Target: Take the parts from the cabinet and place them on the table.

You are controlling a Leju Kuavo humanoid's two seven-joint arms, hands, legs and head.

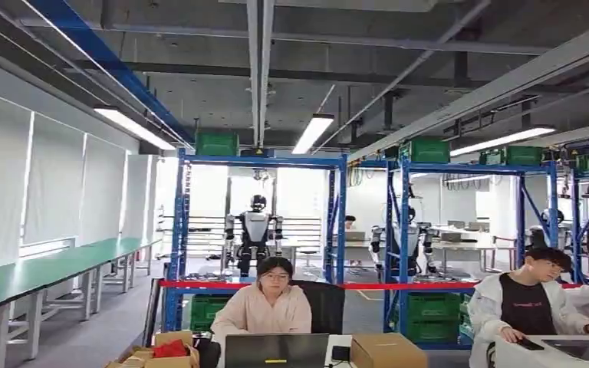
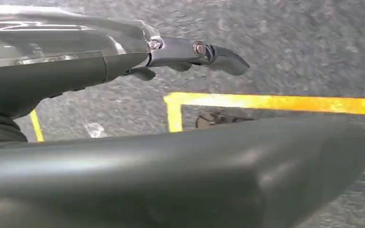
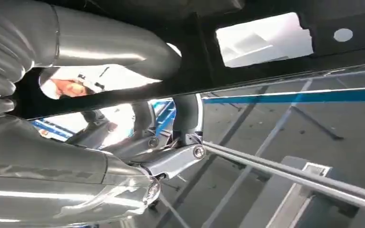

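Parts cannot be picked out with certainty in these views: the likeliest candidate is a black panel point(image 3: 199, 71) with cut-outs, which lies across the right hand point(image 3: 123, 156) between the thumb and the darker fingers, seen against the ceiling. Whether that hand actually grips the panel or merely sits under it cannot be told (treat the hold as unconfirmed). The left hand point(image 2: 180, 52) hangs over grey floor marked with yellow tape point(image 2: 275, 103); its fingers are stretched out and it carries nothing. Ahead, blue racks point(image 1: 261, 161) holding green crates point(image 1: 433, 307) stand well beyond a seated person point(image 1: 268, 307) at a laptop, and a long green-topped bench point(image 1: 46, 268) runs along the left wall. The step in hand appears to be transit. Recommended procedure: keep the right arm steady and the panel level while walking, confirm the destination surface before lowering, and give the seated people a wide berth.
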